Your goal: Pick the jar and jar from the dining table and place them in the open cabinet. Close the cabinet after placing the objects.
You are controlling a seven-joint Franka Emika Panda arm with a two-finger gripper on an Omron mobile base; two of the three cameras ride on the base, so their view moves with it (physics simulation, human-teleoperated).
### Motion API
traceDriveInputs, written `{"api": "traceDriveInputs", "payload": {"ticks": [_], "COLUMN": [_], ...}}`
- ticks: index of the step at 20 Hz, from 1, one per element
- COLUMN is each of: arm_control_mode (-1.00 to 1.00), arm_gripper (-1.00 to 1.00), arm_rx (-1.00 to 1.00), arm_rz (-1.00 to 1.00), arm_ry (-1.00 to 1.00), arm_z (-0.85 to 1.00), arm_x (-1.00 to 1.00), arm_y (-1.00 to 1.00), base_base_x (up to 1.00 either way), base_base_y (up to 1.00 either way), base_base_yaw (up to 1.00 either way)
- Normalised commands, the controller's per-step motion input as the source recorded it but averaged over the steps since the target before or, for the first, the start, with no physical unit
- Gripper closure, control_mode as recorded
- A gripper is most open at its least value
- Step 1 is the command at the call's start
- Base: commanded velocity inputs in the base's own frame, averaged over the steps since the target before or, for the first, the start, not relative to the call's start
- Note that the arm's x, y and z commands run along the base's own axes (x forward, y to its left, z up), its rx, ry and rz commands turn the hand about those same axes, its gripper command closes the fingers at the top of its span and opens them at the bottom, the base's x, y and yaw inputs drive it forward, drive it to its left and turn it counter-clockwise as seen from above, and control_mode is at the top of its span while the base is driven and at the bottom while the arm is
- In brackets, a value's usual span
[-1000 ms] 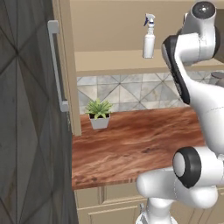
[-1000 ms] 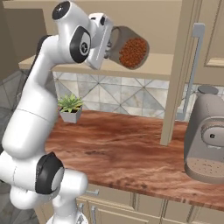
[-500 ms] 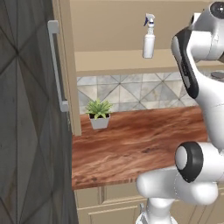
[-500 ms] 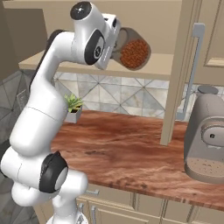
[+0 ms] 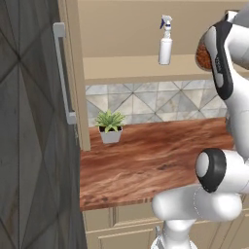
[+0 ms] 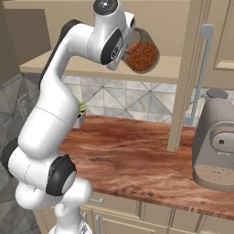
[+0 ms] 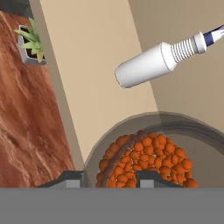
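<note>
A clear jar [image 6: 142,55] of reddish-brown grains lies on its side in the air at the height of the open cabinet's shelf [image 6: 68,68], its round end facing the right base camera. My gripper [image 7: 109,179] is shut on the jar [image 7: 148,157], and a fingertip [image 7: 72,177] shows beside the glass. From the left base, a sliver of the jar [image 5: 202,53] shows behind my forearm, right of the white spray bottle [image 5: 165,41]. The cabinet's beige door [image 5: 73,73] stands open at the left. The dining table is out of view.
The spray bottle [image 7: 153,65] stands on the shelf [image 5: 126,68] close to the jar. A small potted plant [image 5: 110,125] sits on the wood counter [image 5: 146,155] below. A grey coffee machine [image 6: 217,141] stands at the right, beside another open door's edge [image 6: 187,77].
My upper arm and wrist have swung to the right. The held jar has drifted slightly right and stayed level with the shelf. The gripper has stayed shut.
</note>
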Motion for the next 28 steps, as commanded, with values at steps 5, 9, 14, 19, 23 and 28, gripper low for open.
{"api": "traceDriveInputs", "payload": {"ticks": [5,9,14,19,23,28], "arm_control_mode": [-1.00,-1.00,-1.00,-1.00,-1.00,-1.00], "arm_gripper": [1.00,1.00,1.00,-1.00,-1.00,-1.00], "arm_rx": [0.01,0.01,0.00,0.00,-0.03,-0.13], "arm_rz": [0.04,0.03,0.04,0.09,0.11,0.09], "arm_ry": [0.07,0.13,0.04,-0.01,-0.08,-0.16], "arm_z": [0.00,0.00,-0.01,-0.02,0.00,0.00], "arm_x": [0.26,0.37,0.14,0.09,0.00,-0.12], "arm_y": [-0.10,-0.06,-0.03,0.00,0.01,0.17], "base_base_x": [0.00,0.00,0.00,0.00,0.00,0.00], "base_base_y": [0.00,0.00,0.00,0.00,0.00,0.00], "base_base_yaw": [0.00,0.00,0.00,0.00,0.00,0.00]}}
